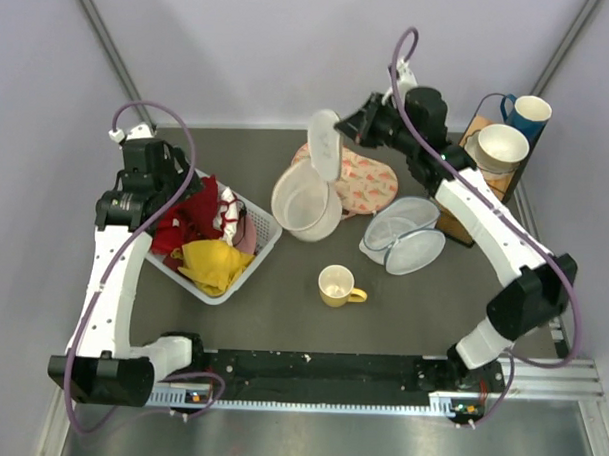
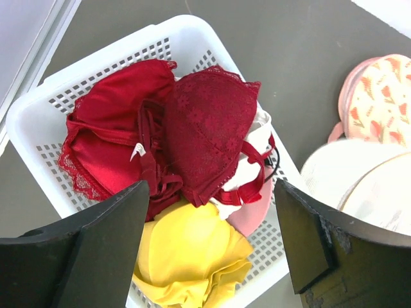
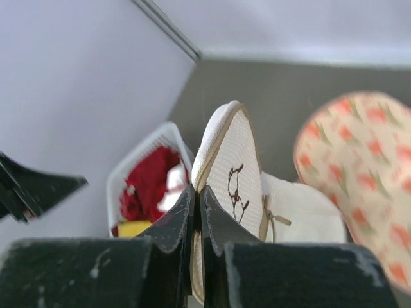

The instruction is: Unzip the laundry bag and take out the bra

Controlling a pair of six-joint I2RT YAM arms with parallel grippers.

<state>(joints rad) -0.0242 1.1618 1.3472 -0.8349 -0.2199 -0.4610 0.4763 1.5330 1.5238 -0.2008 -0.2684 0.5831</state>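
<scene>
The cream-white laundry bag hangs unzipped above mid-table, its lid lifted upright. My right gripper is shut on the lid's rim; the wrist view shows the gripper pinching the zipper edge, and the lid's black mark faces the camera. The yellow bra lies in the white basket at the left, beside red garments. My left gripper hangs above the basket, open and holding nothing. In its wrist view the bra sits below the gap of the gripper, not touching either finger.
Red garments and a pink one fill the basket. A pink patterned pouch lies behind the bag, and a bluish-grey mesh pouch sits to its right. A yellow mug stands in front. Bowls and a blue cup stand far right.
</scene>
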